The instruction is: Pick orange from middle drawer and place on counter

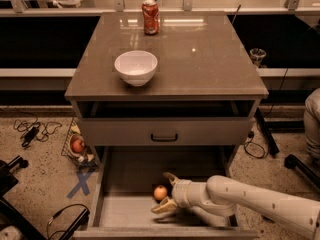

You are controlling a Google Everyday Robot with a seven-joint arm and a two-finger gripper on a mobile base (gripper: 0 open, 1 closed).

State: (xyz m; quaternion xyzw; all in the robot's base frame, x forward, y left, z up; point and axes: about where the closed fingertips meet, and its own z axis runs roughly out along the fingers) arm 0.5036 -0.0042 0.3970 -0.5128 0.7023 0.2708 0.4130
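A grey-brown counter [200, 69] tops the cabinet, with the middle drawer [125, 211] pulled out below its front edge. Inside, the gripper [163, 194] is spread open around the orange [159, 192]. Closing off-centre could send the smooth fruit rolling away.

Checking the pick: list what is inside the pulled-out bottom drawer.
The middle drawer holds the orange, with the gripper open around it. The arm covers the floor's right part, so what lies under it cannot be seen.
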